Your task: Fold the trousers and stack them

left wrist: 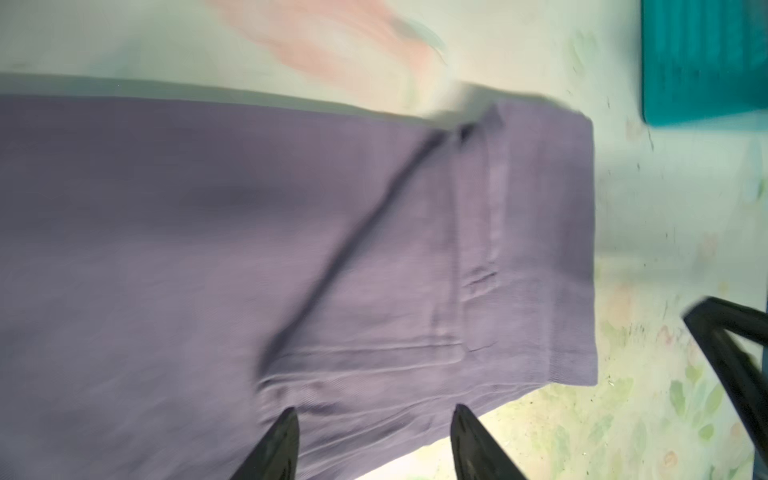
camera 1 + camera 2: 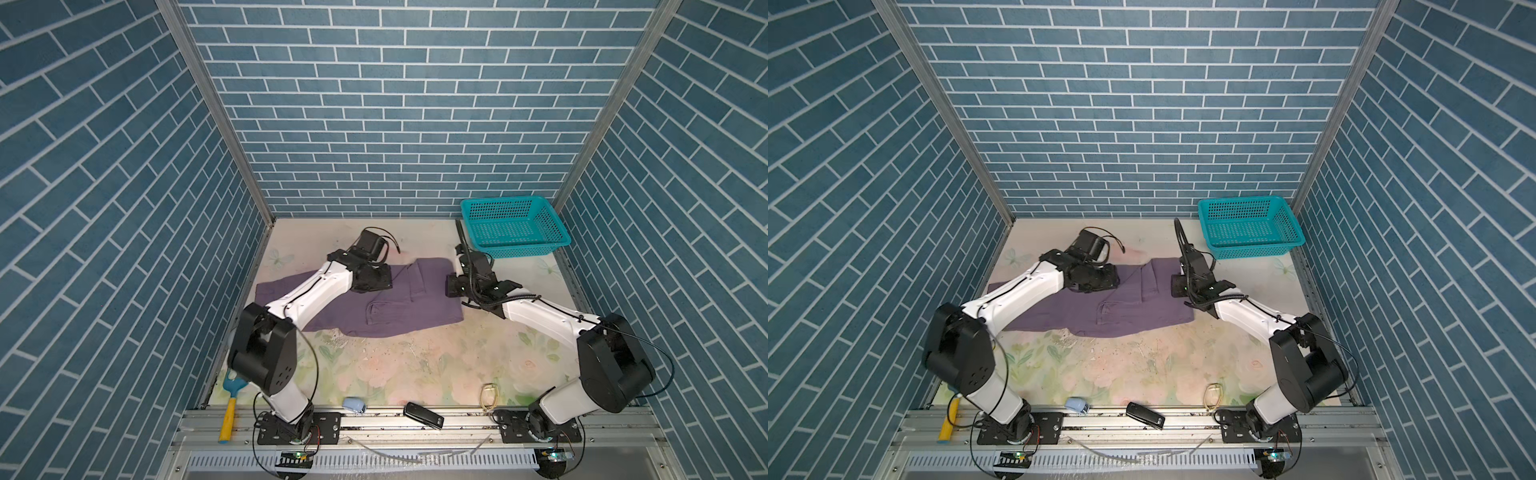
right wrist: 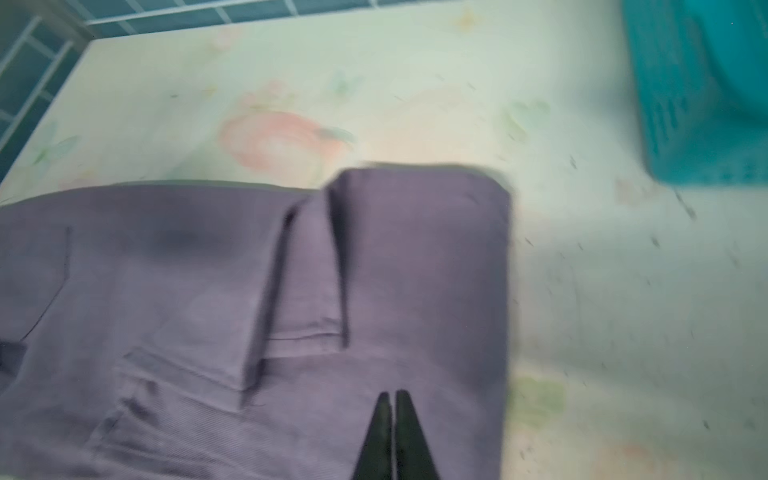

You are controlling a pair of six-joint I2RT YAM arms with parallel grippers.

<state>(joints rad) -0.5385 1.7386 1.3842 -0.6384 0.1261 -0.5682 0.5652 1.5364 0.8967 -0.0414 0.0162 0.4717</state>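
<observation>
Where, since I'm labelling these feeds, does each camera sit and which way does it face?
Both top views: high in front, looking down at table, trousers, basket; left arm and right arm show.
Left wrist: above trousers, looking down; open left gripper tips show.
Right wrist: above trousers, looking down; shut right gripper tips show.
Shared: wrist views both catch trousers and basket.

The near half of the bench (image 2: pixel 415 365) lay open for a pass. The trousers (image 2: pixel 415 307) covered the middle, the left arm (image 2: pixel 307 291) slanting over them. The teal basket (image 2: pixel 519 249) blocked the far right corner; a black device (image 2: pixel 423 415) and a pale blue object (image 2: pixel 354 404) lined the front edge.
</observation>
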